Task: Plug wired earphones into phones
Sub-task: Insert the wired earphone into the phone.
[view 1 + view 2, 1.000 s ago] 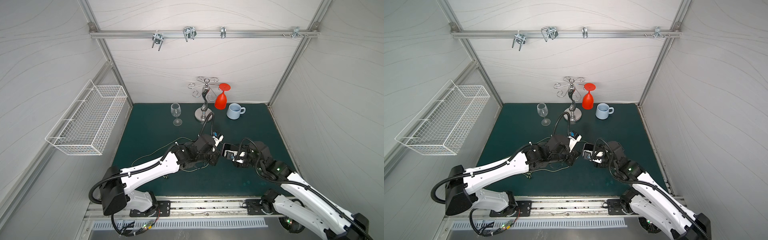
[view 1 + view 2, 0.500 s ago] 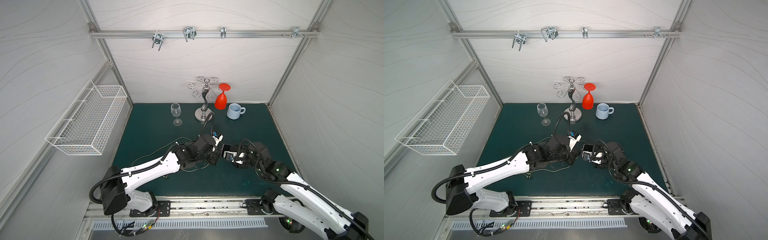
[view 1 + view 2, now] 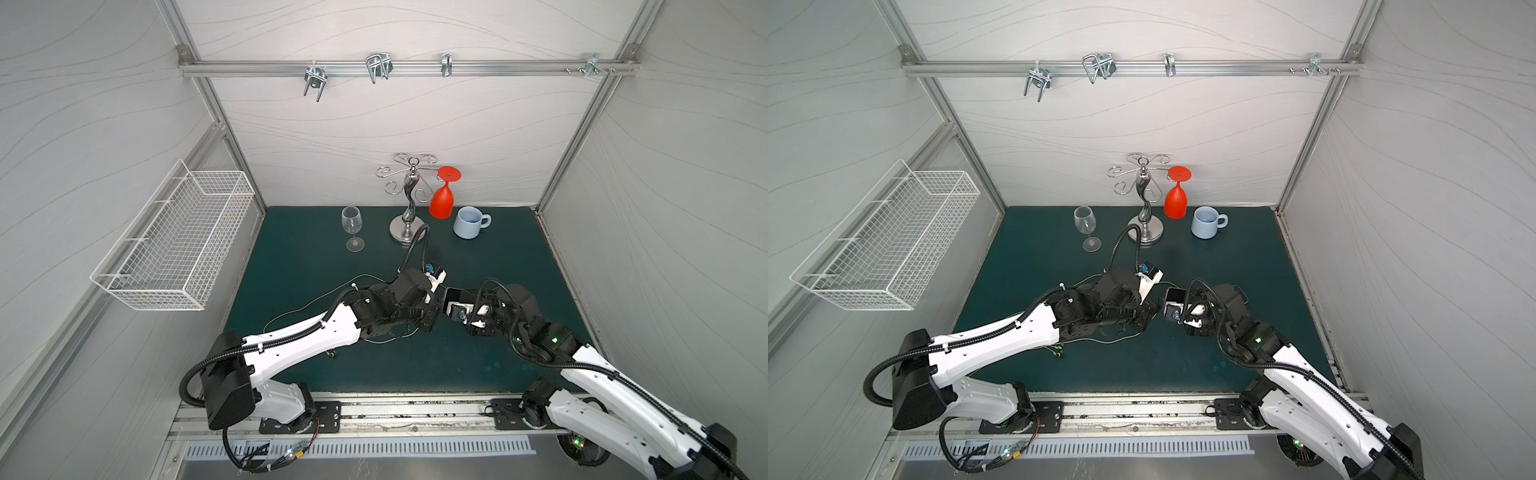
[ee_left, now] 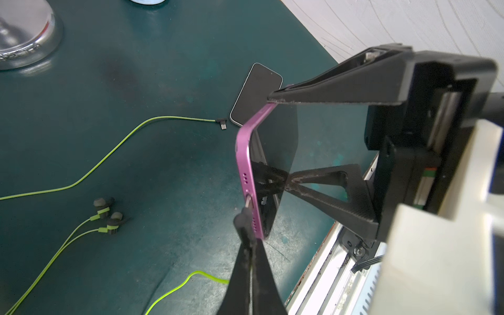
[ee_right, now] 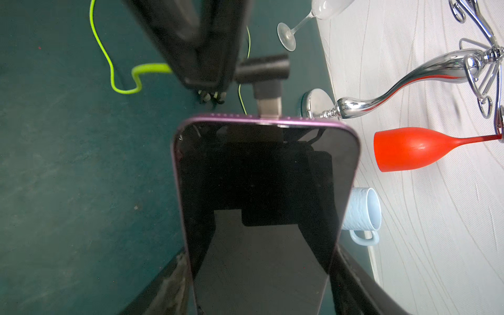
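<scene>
A white wire basket (image 3: pixel 174 241) hangs on the left wall. On the green desk (image 3: pixel 299 257) a pair of earbuds (image 4: pixel 107 215) lies side by side, their yellow-green leads running off across the mat.

The left pincer (image 4: pixel 244 231) is pressed together on the dark plug (image 5: pixel 261 68) of one earphone set, whose bright cable (image 4: pixel 188 281) trails behind it. The plug's metal tip meets the port in the short end of the purple-rimmed phone (image 5: pixel 261 185), and bare metal shows between plug body and rim. This phone is raised off the desk near its middle, between the two arms. The right pincer (image 4: pixel 278 141) is spread wide and clamps it by its two long edges.

Beyond it the second phone (image 4: pixel 256 90) lies flat on the desk, screen up, partly hidden by a finger of the right pincer. The second plug (image 4: pixel 222 124) lies just beside its near end, not inserted, on the end of its own cable (image 4: pixel 122 141).

Along the back of the desk stand a clear wine glass (image 3: pixel 352 226) and a chrome stand (image 3: pixel 409 195) with a red glass (image 3: pixel 441 203) hanging upside down from it. A pale blue mug (image 3: pixel 468 223) stands to the right.
</scene>
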You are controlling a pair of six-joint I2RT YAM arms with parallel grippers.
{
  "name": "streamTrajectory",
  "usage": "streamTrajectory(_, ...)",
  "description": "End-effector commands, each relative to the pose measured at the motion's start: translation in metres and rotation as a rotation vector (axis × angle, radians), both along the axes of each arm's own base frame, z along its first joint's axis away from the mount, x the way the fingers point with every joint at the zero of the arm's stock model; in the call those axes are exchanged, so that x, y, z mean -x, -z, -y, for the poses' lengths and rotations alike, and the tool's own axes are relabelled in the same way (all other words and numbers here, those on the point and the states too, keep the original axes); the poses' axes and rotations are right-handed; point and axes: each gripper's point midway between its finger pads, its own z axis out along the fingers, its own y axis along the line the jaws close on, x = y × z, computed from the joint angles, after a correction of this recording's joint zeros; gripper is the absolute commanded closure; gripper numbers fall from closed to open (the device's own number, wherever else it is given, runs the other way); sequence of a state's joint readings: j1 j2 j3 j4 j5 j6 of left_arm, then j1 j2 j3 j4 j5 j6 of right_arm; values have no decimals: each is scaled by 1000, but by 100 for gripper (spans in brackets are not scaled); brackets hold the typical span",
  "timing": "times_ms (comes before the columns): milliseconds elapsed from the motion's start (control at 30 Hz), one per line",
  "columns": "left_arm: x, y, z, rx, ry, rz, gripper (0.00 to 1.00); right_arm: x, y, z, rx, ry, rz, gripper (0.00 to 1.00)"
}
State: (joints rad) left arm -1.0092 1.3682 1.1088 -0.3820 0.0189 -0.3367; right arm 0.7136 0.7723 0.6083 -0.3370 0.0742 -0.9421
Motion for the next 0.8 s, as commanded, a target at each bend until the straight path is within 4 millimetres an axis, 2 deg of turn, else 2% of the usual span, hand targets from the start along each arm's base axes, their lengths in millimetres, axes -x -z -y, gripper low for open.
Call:
streamTrajectory(0,-1,-13,6,20,8,7,100,-4,-23,-10,-68,-25,75,53)
streamTrajectory(233,0,-13,9,15,27,7,100,0,-16,-10,-31,-57,72,53)
streamTrajectory(433,6,-11,14,15,72,-9,100,11,-11,-9,20,-132,104,53)
streamTrajectory(767,10,-10,18,22,101,-23,100,16,-25,-16,-32,-159,124,53)
